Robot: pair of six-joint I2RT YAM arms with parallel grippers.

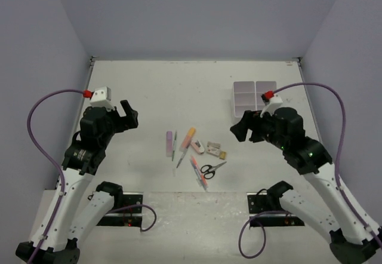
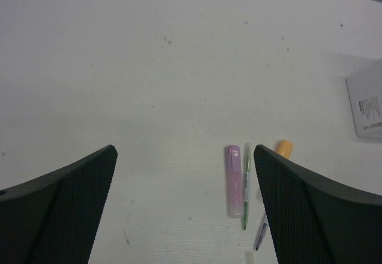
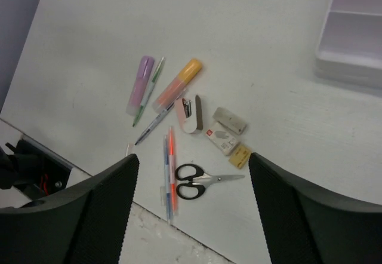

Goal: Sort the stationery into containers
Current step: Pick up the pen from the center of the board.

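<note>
The stationery lies in a loose cluster near the table's front middle: a lilac highlighter (image 1: pixel 169 143), a green pen (image 1: pixel 174 146), an orange highlighter (image 1: pixel 188 138), small erasers (image 1: pixel 216 152), black-handled scissors (image 1: pixel 212 168) and a pink-red pen (image 1: pixel 198 172). The white organiser box (image 1: pixel 255 94) stands at the back right. My left gripper (image 1: pixel 130 116) is open and empty, above bare table left of the lilac highlighter (image 2: pixel 233 180). My right gripper (image 1: pixel 242 129) is open and empty, high above the table in front of the organiser box.
A pink stapler-like item (image 3: pixel 191 113) lies between the orange highlighter (image 3: pixel 177 85) and the erasers (image 3: pixel 222 137). A tan piece (image 3: pixel 240 155) lies beside them. The table's front edge runs just below the pens (image 3: pixel 170 174). Grey walls enclose the table.
</note>
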